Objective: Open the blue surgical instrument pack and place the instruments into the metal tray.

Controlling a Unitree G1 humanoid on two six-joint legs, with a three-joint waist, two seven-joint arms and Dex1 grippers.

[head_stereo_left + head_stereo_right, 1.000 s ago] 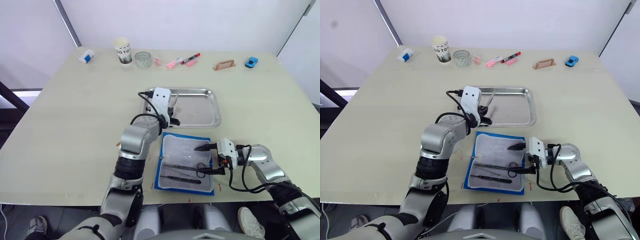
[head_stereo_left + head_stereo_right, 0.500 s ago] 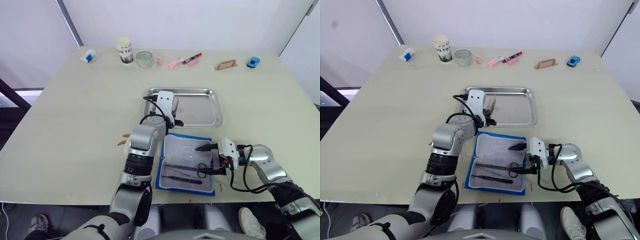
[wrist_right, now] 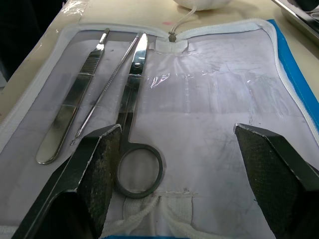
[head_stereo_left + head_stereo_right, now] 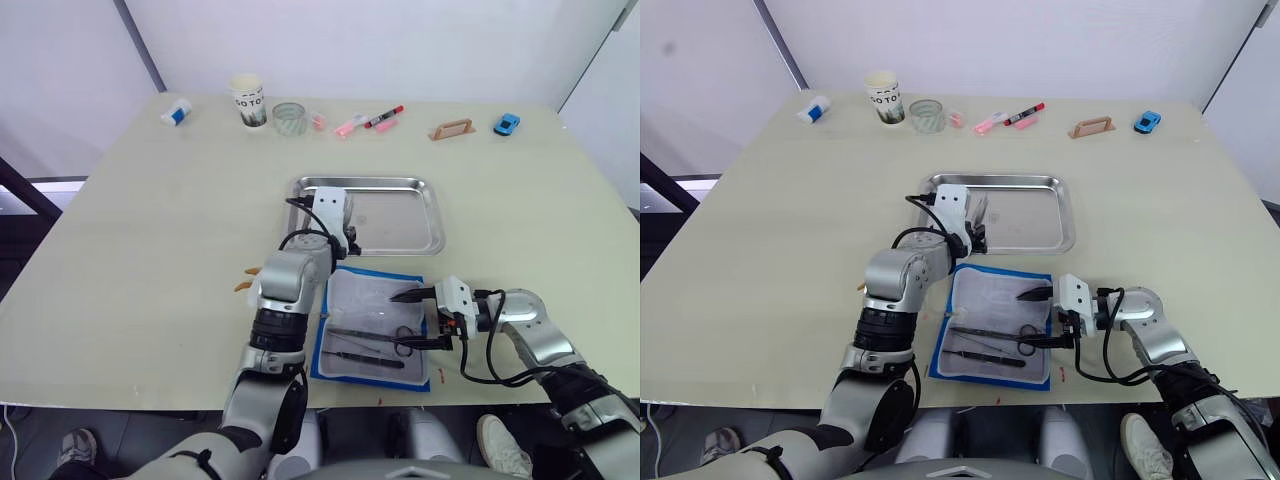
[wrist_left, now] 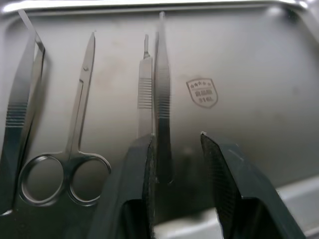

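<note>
The metal tray [image 4: 400, 215] lies at mid-table. In it lie instruments: tweezers [image 5: 20, 99], scissors [image 5: 79, 124], a slim handle [image 5: 144, 89] and forceps [image 5: 162, 89]. My left gripper [image 4: 347, 232] hovers low over the tray's left part, open, with the forceps beside one finger [image 5: 139, 164]. The blue surgical instrument pack [image 4: 320, 345] lies open just in front of the tray, pale lining up. It holds scissors [image 3: 132, 109], a thin probe [image 3: 107, 89] and tweezers [image 3: 75, 114]. My right gripper [image 4: 422, 320] is at the pack's right edge, partly open and empty.
Along the far edge stand a small white-and-blue bottle [image 4: 175, 111], a paper cup [image 4: 246, 100], a glass [image 4: 287, 118], pink and red markers [image 4: 365, 121], a wooden handle piece [image 4: 449, 129] and a blue toy car [image 4: 506, 123]. The table's near edge runs just in front of the pack.
My left arm's elbow has swung in toward the right, and its gripper has eased back a little over the tray's left part. The right arm and the pack have stayed put.
</note>
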